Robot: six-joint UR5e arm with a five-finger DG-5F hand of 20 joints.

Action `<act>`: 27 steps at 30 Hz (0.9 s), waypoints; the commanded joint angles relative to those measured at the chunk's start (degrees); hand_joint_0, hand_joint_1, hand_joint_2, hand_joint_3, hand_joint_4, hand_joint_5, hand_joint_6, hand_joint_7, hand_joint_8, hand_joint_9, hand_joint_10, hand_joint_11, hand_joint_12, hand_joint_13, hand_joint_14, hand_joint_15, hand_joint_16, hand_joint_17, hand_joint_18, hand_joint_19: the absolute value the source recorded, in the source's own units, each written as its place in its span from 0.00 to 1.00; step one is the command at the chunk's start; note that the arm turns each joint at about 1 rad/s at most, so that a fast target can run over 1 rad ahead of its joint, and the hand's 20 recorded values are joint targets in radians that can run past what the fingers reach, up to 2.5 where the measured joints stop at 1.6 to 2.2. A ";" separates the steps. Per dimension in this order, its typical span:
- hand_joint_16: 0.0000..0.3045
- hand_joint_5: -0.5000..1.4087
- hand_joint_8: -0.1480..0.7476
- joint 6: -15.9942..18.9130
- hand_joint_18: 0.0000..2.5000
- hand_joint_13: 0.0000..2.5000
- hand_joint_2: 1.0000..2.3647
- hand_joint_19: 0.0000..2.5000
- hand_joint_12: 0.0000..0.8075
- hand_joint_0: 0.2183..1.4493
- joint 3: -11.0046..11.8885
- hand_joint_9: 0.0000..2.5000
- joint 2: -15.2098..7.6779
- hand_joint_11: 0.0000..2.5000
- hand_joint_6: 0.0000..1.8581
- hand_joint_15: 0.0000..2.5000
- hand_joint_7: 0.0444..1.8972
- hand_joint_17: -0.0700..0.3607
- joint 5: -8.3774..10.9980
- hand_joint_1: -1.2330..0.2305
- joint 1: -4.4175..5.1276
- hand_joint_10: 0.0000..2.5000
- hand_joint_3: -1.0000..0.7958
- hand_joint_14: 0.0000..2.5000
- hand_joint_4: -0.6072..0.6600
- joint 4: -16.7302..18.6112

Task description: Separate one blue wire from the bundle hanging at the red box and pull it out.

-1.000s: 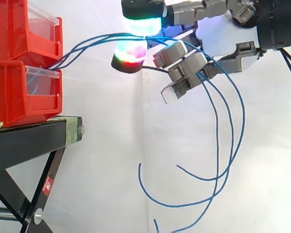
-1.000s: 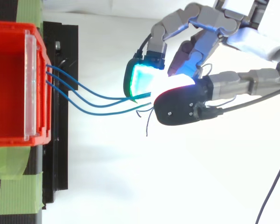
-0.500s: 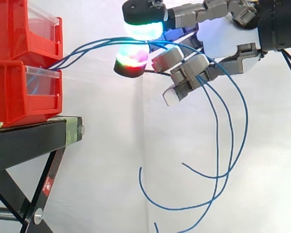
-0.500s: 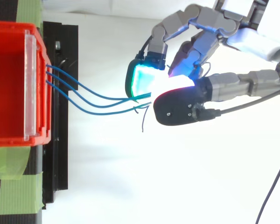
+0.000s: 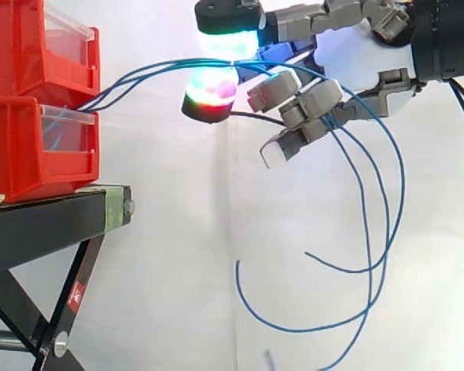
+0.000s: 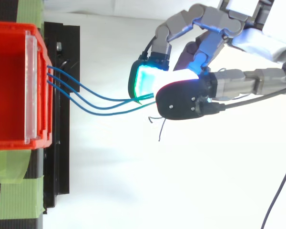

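Three blue wires run from the front of the red boxes rightward to my hand. In the top view the wires leave the lower red box side by side and meet between two glowing fingertips. In the side view a cyan-lit pad sits above the wires and a red-green pad below, pinching them. Past the pinch the wires drape over the curled fingers and hang in long loops below the hand.
The red boxes stand stacked on a black stand with angled legs. Green tape marks the stand's top. A white curtain is the backdrop to the right and below the hand.
The hanging wire loops have swung to the right and their loose ends have shifted. The lower pad moved slightly closer to the upper one. The hand stays about in place.
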 commanded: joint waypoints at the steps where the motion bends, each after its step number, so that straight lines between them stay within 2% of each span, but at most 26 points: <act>1: 0.18 0.15 0.51 0.00 0.35 0.46 0.01 0.28 0.54 0.24 0.01 0.52 0.03 0.66 0.49 0.62 0.46 0.45 0.00 0.43 -0.03 0.00 0.41 0.23 0.61 0.00; 5: 0.19 0.15 0.53 0.00 0.35 0.46 0.01 0.28 0.56 0.22 0.01 0.51 -0.06 0.66 0.49 0.61 0.45 0.46 0.00 0.38 -0.03 0.00 0.35 0.24 0.62 0.00; 13: 0.19 0.15 0.53 0.00 0.35 0.47 0.00 0.27 0.55 0.23 0.01 0.51 0.03 0.65 0.49 0.62 0.45 0.46 0.00 0.32 0.06 0.00 0.32 0.22 0.62 0.00; 27: 0.16 0.16 0.51 0.00 0.35 0.49 0.01 0.28 0.51 0.30 0.01 0.54 -0.06 0.66 0.49 0.65 0.46 0.42 0.00 0.36 0.06 0.00 0.37 0.17 0.58 0.00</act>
